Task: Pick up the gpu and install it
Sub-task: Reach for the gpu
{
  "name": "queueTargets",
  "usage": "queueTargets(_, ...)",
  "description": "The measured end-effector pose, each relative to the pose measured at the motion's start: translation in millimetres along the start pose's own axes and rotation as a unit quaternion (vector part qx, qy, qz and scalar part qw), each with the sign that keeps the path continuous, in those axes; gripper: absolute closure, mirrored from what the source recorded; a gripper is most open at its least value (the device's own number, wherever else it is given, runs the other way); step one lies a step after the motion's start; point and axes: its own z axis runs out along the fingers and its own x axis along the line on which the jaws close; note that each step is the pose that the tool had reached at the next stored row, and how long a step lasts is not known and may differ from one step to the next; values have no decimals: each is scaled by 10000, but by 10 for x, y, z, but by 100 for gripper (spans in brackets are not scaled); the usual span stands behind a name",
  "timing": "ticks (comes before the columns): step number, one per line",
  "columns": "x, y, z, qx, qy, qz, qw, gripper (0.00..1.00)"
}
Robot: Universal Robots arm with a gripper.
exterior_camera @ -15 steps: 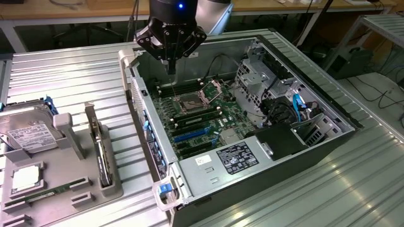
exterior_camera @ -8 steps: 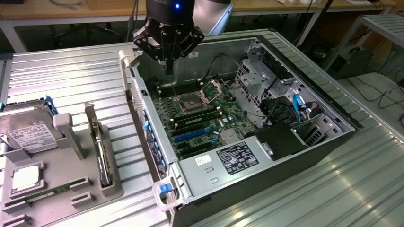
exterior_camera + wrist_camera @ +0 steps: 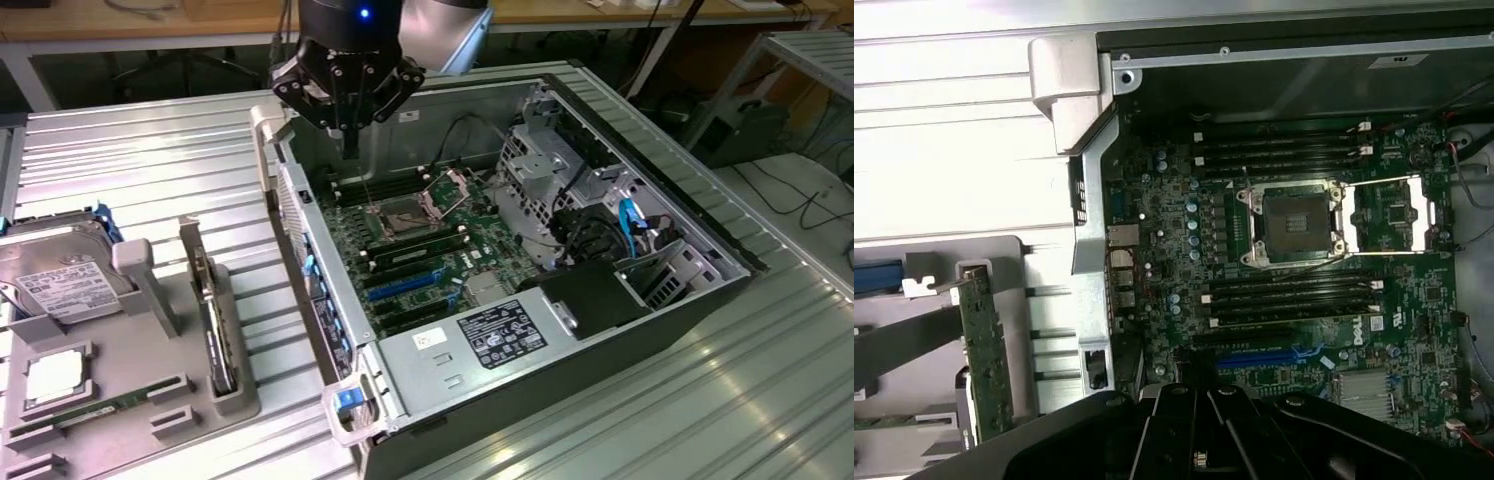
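One gripper [image 3: 350, 135], closed and empty, hangs over the case [image 3: 601, 380]; the gpu [image 3: 214, 320] stands outside, lengthwise along the case's wall.

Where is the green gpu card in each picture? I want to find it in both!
Exterior view: the gpu stands on edge in the gray holder, on the exterior view's left, outside the computer case.
Wrist view: the gpu stands in the gray holder, just outside the computer case wall.
Shared landmark: the square processor socket inside the case.
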Motion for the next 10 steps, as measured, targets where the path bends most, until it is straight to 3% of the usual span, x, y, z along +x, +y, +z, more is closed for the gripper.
queueTargets(10, 75, -10, -2, 0, 1, 0, 10000, 89)
